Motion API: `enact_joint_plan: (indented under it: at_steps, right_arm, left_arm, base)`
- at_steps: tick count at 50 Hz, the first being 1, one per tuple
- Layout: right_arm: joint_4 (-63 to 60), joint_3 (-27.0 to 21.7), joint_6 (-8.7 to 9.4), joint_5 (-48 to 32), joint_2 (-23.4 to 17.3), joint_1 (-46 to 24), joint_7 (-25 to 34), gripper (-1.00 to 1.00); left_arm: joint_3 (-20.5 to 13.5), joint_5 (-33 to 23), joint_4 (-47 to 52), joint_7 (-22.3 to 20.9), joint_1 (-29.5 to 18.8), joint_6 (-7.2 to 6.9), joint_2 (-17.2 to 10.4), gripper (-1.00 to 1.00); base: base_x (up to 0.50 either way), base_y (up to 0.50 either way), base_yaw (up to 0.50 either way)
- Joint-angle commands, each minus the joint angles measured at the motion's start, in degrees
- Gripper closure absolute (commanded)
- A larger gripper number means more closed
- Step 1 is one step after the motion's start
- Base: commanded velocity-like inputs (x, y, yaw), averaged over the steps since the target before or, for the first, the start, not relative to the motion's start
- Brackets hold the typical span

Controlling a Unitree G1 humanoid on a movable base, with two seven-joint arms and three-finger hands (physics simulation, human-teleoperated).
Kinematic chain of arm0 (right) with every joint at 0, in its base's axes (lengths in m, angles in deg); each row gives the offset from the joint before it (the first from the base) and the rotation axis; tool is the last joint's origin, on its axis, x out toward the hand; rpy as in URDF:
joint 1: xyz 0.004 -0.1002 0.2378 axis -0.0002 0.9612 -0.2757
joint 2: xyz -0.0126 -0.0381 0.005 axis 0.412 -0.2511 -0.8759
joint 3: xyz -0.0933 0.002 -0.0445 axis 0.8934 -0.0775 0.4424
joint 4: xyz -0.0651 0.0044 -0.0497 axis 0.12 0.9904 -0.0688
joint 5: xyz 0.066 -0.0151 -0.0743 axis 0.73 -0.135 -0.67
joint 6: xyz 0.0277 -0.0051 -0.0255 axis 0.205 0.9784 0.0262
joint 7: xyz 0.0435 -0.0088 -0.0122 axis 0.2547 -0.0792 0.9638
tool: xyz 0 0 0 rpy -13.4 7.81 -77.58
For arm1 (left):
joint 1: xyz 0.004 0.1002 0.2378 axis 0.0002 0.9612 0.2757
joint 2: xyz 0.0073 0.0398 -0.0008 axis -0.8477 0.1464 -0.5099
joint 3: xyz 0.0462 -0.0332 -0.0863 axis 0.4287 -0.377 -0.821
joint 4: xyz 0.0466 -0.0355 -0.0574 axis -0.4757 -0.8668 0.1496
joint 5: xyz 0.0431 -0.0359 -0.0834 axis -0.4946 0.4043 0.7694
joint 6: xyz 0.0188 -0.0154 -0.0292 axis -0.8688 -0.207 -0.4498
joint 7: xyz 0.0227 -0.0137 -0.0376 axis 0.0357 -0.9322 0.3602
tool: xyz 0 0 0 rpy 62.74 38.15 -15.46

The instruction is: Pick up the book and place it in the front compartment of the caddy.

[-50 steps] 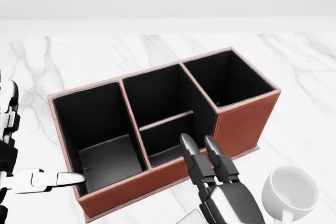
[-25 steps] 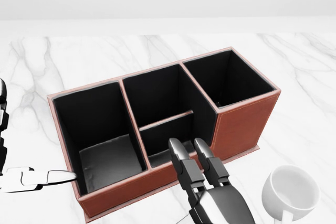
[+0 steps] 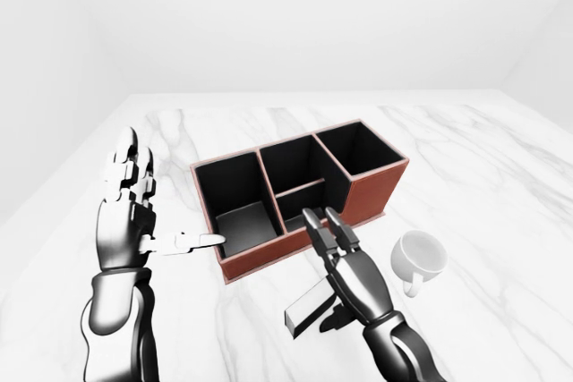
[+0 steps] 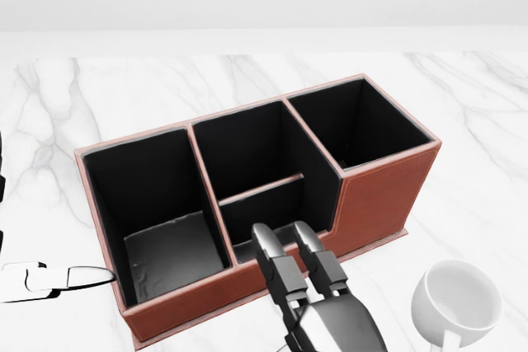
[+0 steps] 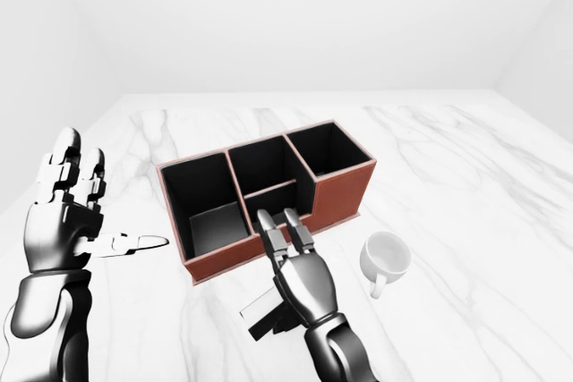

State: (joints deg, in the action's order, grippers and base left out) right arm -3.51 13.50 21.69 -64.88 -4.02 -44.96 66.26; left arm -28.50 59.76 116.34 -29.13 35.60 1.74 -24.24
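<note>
The red-brown caddy (image 4: 384,191) with black compartments stands on the marble table. Its small low middle compartment (image 4: 260,212) faces me, and the tips of my right hand (image 4: 282,235) lie over the wall just below it. That hand's two fingers (image 3: 315,225) stretch straight toward the caddy, so it is open. The dark book (image 3: 309,303) with white page edges sits under and left of its palm, by the thumb. I cannot tell whether it is gripped. My left hand (image 3: 152,212) is open left of the caddy, fingers up, thumb pointing at the caddy's left wall.
A white mug (image 3: 419,257) stands right of my right hand, below the caddy's right end. The white marble table (image 3: 483,158) stretches around the caddy to a pale wall at the top.
In the head view my right hand has slid left and down along the caddy's near wall. My left thumb has shifted slightly left, its tip still beside the caddy's left wall. The caddy and mug have not moved.
</note>
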Motion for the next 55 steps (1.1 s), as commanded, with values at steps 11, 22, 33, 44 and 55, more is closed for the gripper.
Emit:
enact_joint_plan:
  at_steps: [11,22,33,44,55]
  right_arm:
    - [3.3,1.4,0.0,-1.8,-0.3,-0.5,-2.3,-1.0]
    - [4.9,1.8,0.0,-2.6,-0.5,-0.6,-3.6,-1.0]
    - [6.4,2.2,0.0,-3.4,-0.5,-0.9,-4.5,-1.0]
    - [7.0,2.4,0.0,-3.5,-0.2,-1.7,-4.1,-1.0]
    - [8.0,2.3,0.0,-4.0,0.2,-2.3,-4.3,-1.0]
  left_arm:
    - [-0.3,0.1,0.5,0.0,-0.1,0.0,-0.1,-1.0]
    - [0.0,0.0,1.1,-0.1,0.1,0.0,0.1,-1.0]
    - [-0.1,0.0,1.3,-0.2,0.1,0.0,0.1,-1.0]
    - [0.1,0.0,1.3,-0.2,0.1,0.0,0.2,-1.0]
    - [0.2,-0.1,1.3,-0.2,0.1,0.0,0.2,-1.0]
  base:
    - [0.0,0.0,0.0]
    - [0.0,0.0,0.0]
    - [0.0,0.0,0.0]
    - [0.0,0.0,0.0]
    - [0.0,0.0,0.0]
